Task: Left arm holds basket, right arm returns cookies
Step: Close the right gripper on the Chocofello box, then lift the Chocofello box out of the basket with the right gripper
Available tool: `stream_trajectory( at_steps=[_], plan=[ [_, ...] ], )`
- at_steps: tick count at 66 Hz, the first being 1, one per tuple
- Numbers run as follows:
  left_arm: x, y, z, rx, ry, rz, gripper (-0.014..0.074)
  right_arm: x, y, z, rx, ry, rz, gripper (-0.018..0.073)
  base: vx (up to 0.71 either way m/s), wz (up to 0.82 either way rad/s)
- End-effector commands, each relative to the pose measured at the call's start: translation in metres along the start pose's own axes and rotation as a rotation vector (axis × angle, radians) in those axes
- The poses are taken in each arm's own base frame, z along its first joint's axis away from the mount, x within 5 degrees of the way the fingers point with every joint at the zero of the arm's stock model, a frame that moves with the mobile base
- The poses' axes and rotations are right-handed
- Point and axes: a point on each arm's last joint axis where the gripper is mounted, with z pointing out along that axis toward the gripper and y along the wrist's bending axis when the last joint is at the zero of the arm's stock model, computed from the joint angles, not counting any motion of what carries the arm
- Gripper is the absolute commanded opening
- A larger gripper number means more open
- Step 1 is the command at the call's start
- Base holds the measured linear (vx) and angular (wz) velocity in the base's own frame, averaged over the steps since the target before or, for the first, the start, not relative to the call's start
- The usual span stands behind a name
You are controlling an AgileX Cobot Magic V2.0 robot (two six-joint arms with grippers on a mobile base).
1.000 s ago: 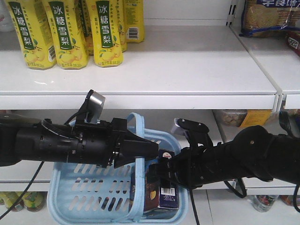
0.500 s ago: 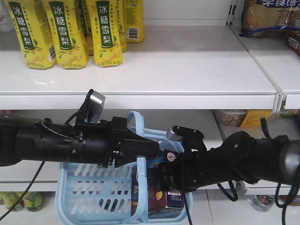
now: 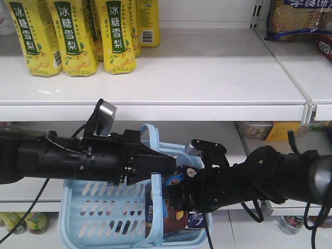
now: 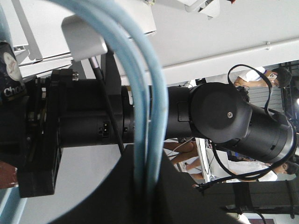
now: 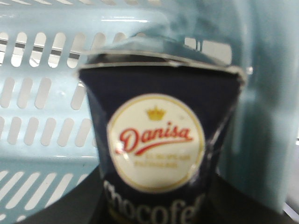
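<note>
Between the pressed-together fingers of the left gripper [image 3: 167, 165], front view: the light blue handle [image 3: 154, 207] of the basket [image 3: 98, 212], pinched, with the basket body hanging below the fingertips. Just right of those fingertips, the right gripper [image 3: 182, 192], clamped on the upper part of the cookies [image 3: 174, 220]; box tilted, lower part down inside the basket, close beside the handle. Well above both sets of fingers, a white shelf [image 3: 207, 78] with yellow bottles [image 3: 104, 36]. Left wrist view: handle [image 4: 149, 93] rising out from between the dark left fingers [image 4: 182, 200], gripped tight; beyond the fingertips, the right arm [image 4: 224, 116] lying crosswise; at the far left edge, a corner of the cookies [image 4: 9, 79]. Right wrist view: cookies [image 5: 156, 140] filling the gap between the right fingers [image 5: 60, 210], seen only as dark blurs low at either side, squeezing the box; behind the box, past the fingertips, the slotted basket wall [image 5: 42, 93].
</note>
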Motion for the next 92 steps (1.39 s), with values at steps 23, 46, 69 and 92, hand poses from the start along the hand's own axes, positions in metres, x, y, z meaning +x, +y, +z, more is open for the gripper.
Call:
stream_trajectory(
  at_steps=[23, 46, 69, 92],
  plan=[
    [-0.008, -0.026, -0.007, 0.11, -0.076, 0.005, -0.0003, -0.018, 0.023, -0.058, -0.054, -0.219, -0.096, 0.0144, 0.0, 0.0],
    [-0.008, -0.026, -0.007, 0.11, -0.076, 0.005, -0.0003, -0.012, 0.03, -0.086, -0.05, -0.232, -0.156, 0.0144, 0.0, 0.0],
    [-0.008, -0.026, -0.007, 0.11, -0.076, 0.005, -0.0003, 0.002, 0.033, -0.131, 0.02, -0.249, -0.229, 0.0144, 0.0, 0.0],
    [-0.008, -0.026, -0.007, 0.11, -0.076, 0.005, -0.0003, 0.03, 0.04, -0.207, 0.026, -0.422, -0.305, 0.0144, 0.0, 0.0]
  ],
)
